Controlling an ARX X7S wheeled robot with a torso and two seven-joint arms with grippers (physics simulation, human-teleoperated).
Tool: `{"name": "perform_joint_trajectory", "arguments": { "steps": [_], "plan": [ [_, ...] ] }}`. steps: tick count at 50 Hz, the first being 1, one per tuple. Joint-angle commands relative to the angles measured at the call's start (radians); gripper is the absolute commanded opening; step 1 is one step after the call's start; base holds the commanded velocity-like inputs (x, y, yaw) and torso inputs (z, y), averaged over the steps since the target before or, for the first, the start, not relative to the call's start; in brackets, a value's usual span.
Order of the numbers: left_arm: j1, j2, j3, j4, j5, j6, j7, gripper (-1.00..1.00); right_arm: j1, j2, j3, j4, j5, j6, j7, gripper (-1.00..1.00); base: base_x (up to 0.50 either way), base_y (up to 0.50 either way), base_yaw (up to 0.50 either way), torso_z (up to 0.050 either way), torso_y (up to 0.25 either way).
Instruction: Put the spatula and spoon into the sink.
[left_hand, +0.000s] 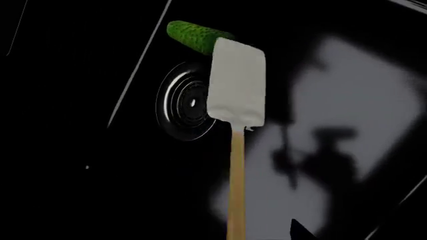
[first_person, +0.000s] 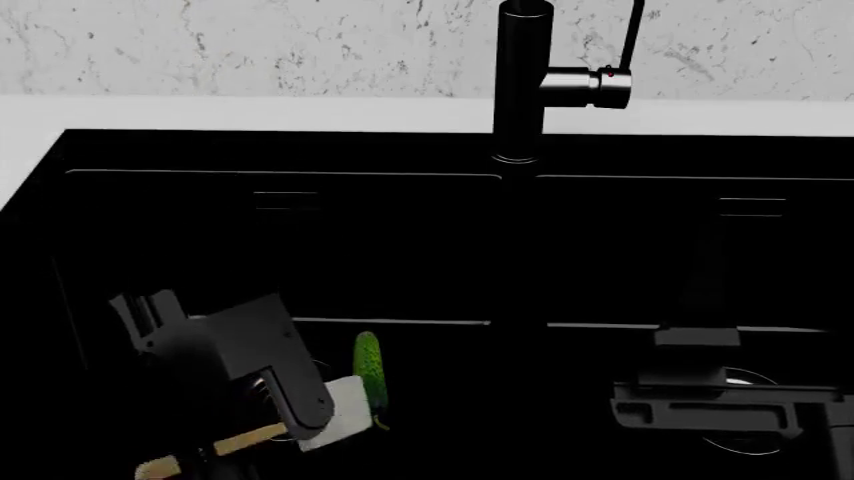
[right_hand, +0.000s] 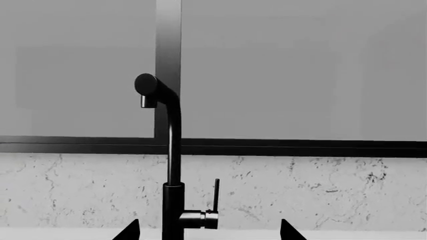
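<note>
My left gripper (first_person: 300, 405) is open above the spatula (left_hand: 237, 115) in the sink's (first_person: 267, 150) left basin, its head near the cucumber (left_hand: 193, 35). My right gripper (right_hand: 208, 231) stands wide, facing the faucet (right_hand: 170, 150).

The head camera looks down into the glossy black double-basin sink (first_person: 400, 260). The left wrist camera hovers close over its left ringed drain (left_hand: 185, 102). The right wrist camera faces level toward the tall black faucet (right_hand: 172, 165), shared with the head view.

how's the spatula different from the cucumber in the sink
The spatula has a flat whitish rectangular head on a tan stick handle; the cucumber is green, bumpy and rounded. The spatula is longer, the cucumber short and stubby. In the head view, both sit in the sink's left basin, near the drain.
</note>
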Motion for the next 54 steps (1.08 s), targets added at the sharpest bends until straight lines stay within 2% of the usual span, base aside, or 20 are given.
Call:
{"name": "perform_joint_trajectory", "arguments": {
  "steps": [1,10,19,34,43,49,54],
  "plan": [
    [-0.004,-0.004,0.002,0.009,-0.006,-0.004,-0.001,1.00,0.000,0.001,0.003,-0.004,-0.001,0.004,0.001,1.00,0.00,0.00,0.00,0.000,0.000],
    [-0.038,-0.019,-0.020,0.033,-0.027,-0.016,-0.016,1.00,-0.011,0.006,0.001,-0.001,-0.011,-0.012,-0.001,1.00,0.00,0.00,0.00,0.000,0.000],
    [-0.139,-0.065,-0.132,0.047,-0.100,-0.021,-0.065,1.00,-0.010,0.011,0.006,-0.009,-0.010,-0.011,0.002,1.00,0.00,0.00,0.00,0.000,0.000],
    [-0.274,-0.204,-0.342,0.154,-0.283,0.009,-0.174,1.00,0.006,0.017,0.020,-0.027,0.006,0.016,0.010,1.00,0.00,0.00,0.00,0.000,0.000],
    [-0.306,-0.356,-0.480,0.279,-0.459,0.069,-0.319,1.00,0.017,0.030,0.031,-0.040,0.018,0.024,0.011,1.00,0.00,0.00,0.00,0.000,0.000],
    [-0.266,-0.465,-0.552,0.405,-0.576,0.161,-0.434,1.00,0.009,0.040,0.029,-0.040,0.011,0.012,0.007,1.00,0.00,0.00,0.00,0.000,0.000],
    [-0.203,-0.549,-0.603,0.512,-0.625,0.255,-0.480,1.00,0.007,0.037,0.030,-0.036,0.010,0.012,0.002,1.00,0.00,0.00,0.00,0.000,0.000]
  ]
}}
